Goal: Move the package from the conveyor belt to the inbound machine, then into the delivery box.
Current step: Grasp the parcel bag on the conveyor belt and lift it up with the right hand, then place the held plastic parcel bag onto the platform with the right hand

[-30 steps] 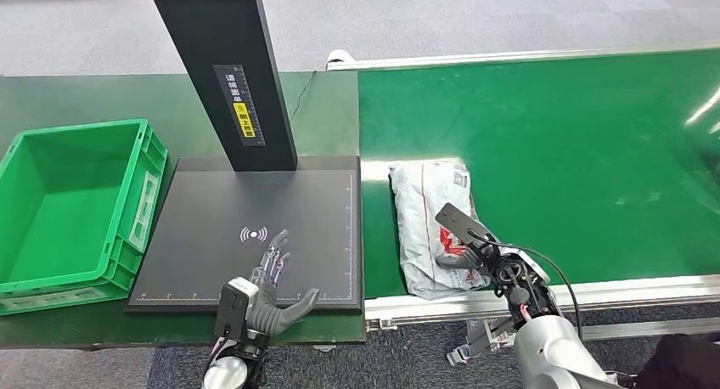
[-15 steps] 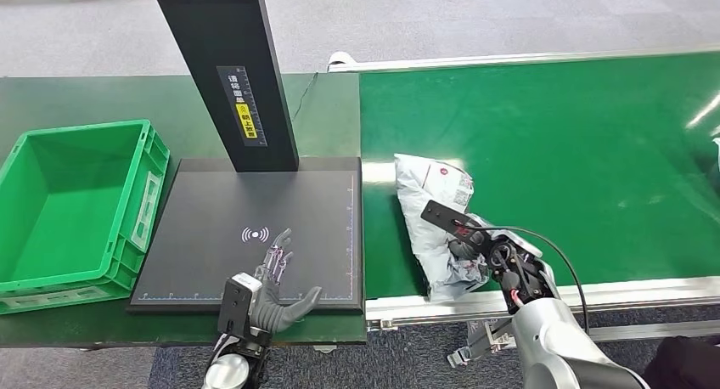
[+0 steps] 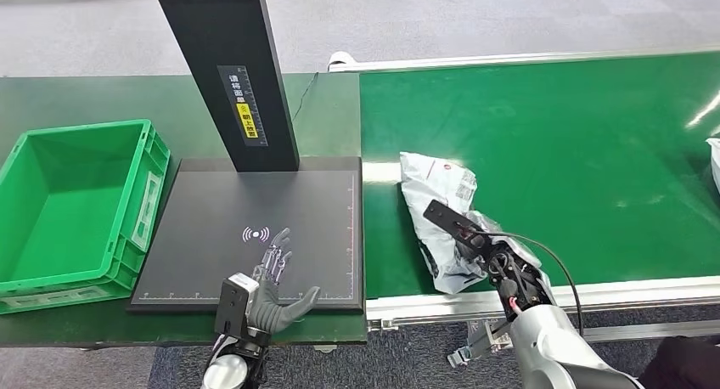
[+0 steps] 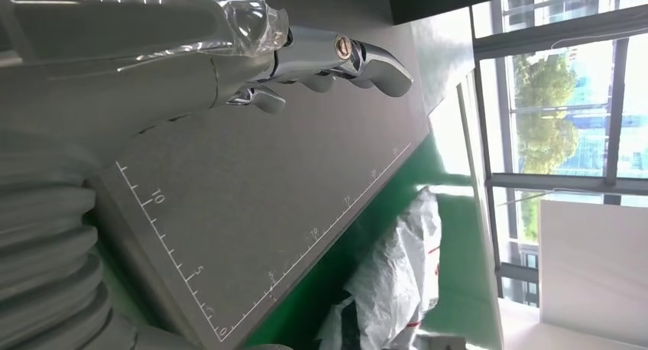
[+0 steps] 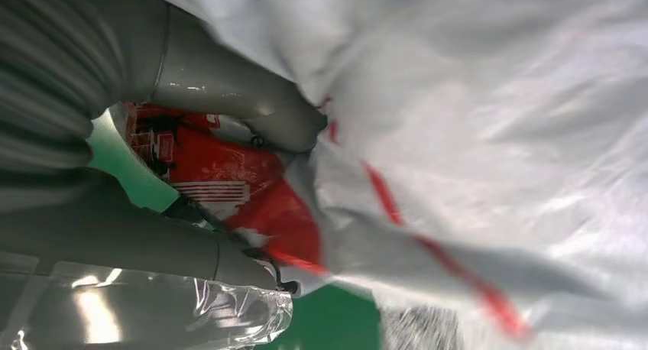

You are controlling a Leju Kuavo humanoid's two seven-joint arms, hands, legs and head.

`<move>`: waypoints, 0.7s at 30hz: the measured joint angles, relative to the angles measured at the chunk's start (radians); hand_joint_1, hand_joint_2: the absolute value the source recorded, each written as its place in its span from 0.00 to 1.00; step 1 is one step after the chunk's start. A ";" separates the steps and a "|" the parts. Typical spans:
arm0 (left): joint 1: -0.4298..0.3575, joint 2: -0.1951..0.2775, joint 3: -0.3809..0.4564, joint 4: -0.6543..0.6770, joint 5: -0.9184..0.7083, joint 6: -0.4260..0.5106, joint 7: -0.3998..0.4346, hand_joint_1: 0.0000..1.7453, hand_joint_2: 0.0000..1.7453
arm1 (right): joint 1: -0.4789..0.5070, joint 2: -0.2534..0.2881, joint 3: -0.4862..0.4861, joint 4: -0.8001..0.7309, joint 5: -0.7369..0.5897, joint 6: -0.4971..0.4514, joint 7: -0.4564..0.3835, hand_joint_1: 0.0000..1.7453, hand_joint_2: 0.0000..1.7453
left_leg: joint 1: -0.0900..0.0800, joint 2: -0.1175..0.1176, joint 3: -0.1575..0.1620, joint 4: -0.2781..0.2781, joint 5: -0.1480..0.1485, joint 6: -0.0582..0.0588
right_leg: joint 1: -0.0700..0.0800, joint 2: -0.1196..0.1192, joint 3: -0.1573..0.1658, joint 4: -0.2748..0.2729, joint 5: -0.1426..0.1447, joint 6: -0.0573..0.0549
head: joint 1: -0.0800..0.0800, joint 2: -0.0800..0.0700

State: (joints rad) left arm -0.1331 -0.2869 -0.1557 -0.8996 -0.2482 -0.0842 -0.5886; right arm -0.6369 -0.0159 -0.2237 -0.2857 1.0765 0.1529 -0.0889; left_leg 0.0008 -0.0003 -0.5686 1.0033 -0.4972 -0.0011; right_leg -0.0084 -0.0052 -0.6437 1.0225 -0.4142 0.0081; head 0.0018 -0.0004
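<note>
1. Right hand (image 3: 488,257) clamped on the package (image 3: 443,204) — thumb and fingers (image 5: 252,105) pressed into the crinkled grey plastic beside its red print.
2. Package raised at the gripped end, tilted, over the near edge of the belt (image 3: 577,143), just beside the machine (image 3: 255,228).
3. Left hand (image 3: 273,287) held flat over the machine's near edge, fingers (image 4: 359,59) close together and slightly curved, holding nothing.
4. Green box (image 3: 68,202) to the left of the machine on the worktop (image 3: 85,96) — apart from both hands.
</note>
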 joint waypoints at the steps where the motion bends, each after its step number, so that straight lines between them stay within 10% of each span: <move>1: 0.007 0.000 0.001 -0.008 0.000 0.001 0.000 0.00 1.00 | -0.003 0.000 -0.015 -0.003 -0.033 -0.057 -0.030 1.00 1.00 | 0.000 0.000 0.000 0.000 0.000 0.000 | 0.000 0.000 -0.001 0.000 0.000 0.000 | 0.000 0.000; 9: 0.062 0.002 0.002 -0.052 0.000 0.041 -0.020 0.00 1.00 | -0.106 -0.006 -0.223 -0.062 -0.367 -0.397 -0.324 1.00 1.00 | 0.000 0.000 -0.002 0.000 0.000 0.000 | 0.000 0.000 -0.003 0.000 0.000 0.000 | 0.000 0.000; 21: 0.114 0.002 -0.001 -0.148 -0.004 0.075 -0.028 0.00 1.00 | -0.126 0.036 -0.310 -0.174 -0.588 -0.379 -0.578 1.00 1.00 | 0.001 0.002 -0.002 0.000 0.000 0.000 | 0.001 0.002 -0.003 0.000 0.001 -0.001 | 0.000 0.000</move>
State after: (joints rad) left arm -0.0193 -0.2850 -0.1563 -1.0480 -0.2520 -0.0094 -0.6165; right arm -0.7625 0.0202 -0.5342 -0.4602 0.4885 -0.2264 -0.6665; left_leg 0.0013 0.0019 -0.5703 1.0029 -0.4972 -0.0013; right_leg -0.0077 -0.0035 -0.6468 1.0230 -0.4136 0.0076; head 0.0017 -0.0003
